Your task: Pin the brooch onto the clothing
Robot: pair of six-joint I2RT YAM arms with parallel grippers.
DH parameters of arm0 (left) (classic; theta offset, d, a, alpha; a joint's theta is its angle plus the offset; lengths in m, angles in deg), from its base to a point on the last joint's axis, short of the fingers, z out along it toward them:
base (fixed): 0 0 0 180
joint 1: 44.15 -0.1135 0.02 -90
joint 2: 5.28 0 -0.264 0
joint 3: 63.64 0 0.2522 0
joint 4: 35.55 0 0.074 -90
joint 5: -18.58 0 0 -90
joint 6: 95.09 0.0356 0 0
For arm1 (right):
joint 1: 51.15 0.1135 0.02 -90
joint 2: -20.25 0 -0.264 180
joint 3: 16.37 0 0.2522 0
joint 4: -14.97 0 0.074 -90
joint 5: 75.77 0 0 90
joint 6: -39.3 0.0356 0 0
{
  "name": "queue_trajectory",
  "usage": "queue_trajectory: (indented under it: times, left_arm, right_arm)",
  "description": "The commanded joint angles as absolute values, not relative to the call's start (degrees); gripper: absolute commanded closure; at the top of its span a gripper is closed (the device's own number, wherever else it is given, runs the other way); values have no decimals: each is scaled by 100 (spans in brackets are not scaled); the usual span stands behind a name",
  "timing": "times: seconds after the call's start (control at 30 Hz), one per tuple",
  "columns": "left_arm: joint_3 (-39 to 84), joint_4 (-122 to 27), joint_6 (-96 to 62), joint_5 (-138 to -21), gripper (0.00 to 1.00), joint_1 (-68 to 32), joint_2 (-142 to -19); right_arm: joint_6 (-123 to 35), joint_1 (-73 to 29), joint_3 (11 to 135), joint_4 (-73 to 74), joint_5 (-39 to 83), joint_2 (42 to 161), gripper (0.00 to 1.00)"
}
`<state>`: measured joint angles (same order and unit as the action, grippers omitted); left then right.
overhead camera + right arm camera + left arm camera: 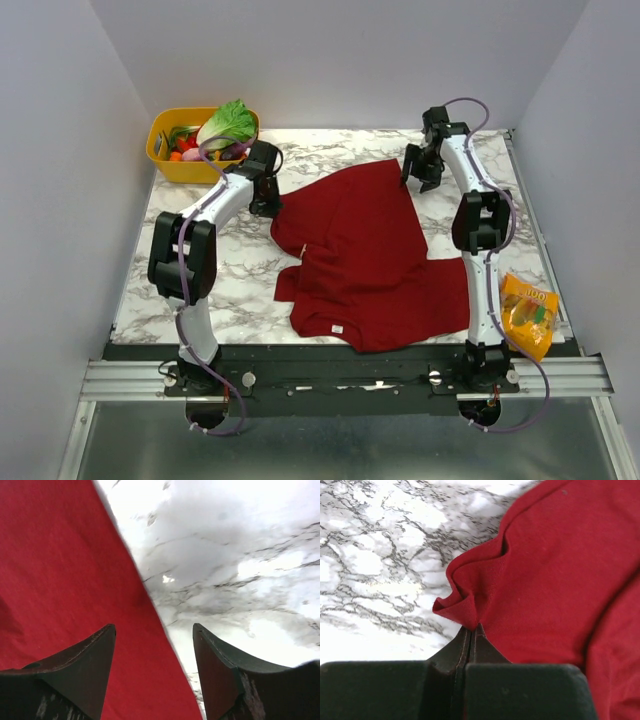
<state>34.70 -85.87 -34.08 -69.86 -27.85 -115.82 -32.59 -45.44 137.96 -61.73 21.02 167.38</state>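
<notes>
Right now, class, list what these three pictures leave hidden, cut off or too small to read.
Tiny golden brooch: top view, a speck on the left side of the dark red soft T-shirt, too small to make out its shape.
Small white neck label: top view, print too small to read.
Yellow plastic basket: top view, the left arm hides its right corner.

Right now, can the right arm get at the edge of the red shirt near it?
Probably yes. The right end effector is open and sits over the edge of the shirt, one finger above the cloth, the other above the table. Nothing shows in between.
</notes>
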Motion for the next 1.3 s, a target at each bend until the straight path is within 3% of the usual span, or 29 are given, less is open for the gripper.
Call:
queue_trajectory:
  times: [0.0, 0.2, 0.3, 0.4, 0.43, 0.5, 0.53, 0.73, 0.9, 1.0, 1.03, 1.13, 1.27]
  left_arm:
    - [3283, -8825, -3154, -7071, 100, -2622, -11101]
    - [3134, -8843, -3075, -7300, 100, -2446, -10987]
    - [2888, -8755, -3093, -7379, 100, -2367, -10864]
    - [2633, -8676, -3119, -7432, 100, -2332, -10688]
    - [2580, -8667, -3136, -7432, 100, -2332, -10644]
    - [2448, -8649, -3128, -7423, 100, -2332, -10512]
    - [2413, -8658, -3128, -7406, 100, -2332, -10477]
    - [2316, -8807, -3110, -7222, 100, -2332, -10169]
    - [2395, -8939, -3066, -6975, 100, -2332, -10064]
    - [2413, -8966, -3049, -6931, 100, -2332, -10073]
    - [2430, -8966, -3049, -6931, 100, -2332, -10090]
    - [2439, -8948, -3005, -7001, 100, -2332, -10081]
    - [2579, -8975, -2952, -7089, 100, -2332, -10090]
  right_arm:
    - [-3672, -4316, 13995, -6690, 2003, 16904, 30]
    - [-3980, -4026, 13933, -7006, 1907, 16904, 32]
    - [-4015, -3955, 13767, -7191, 1845, 16861, 44]
    - [-4086, -3885, 13521, -7331, 1810, 16782, 47]
    - [-4103, -3850, 13486, -7497, 1783, 16799, 56]
    - [-4138, -3815, 13319, -7639, 1704, 16756, 62]
    - [-4139, -3762, 13127, -7613, 1652, 16694, 68]
    - [-4007, -3604, 11387, -7236, 1502, 15886, 81]
    - [-3954, -3559, 10401, -6911, 1459, 15157, 83]
    - [-3954, -3560, 10461, -6805, 1458, 14638, 78]
    - [-3954, -3568, 10601, -6752, 1475, 14437, 55]
    - [-4007, -3603, 10813, -6507, 1686, 14233, 22]
    - [-4051, -3744, 11329, -6321, 2134, 14512, 19]
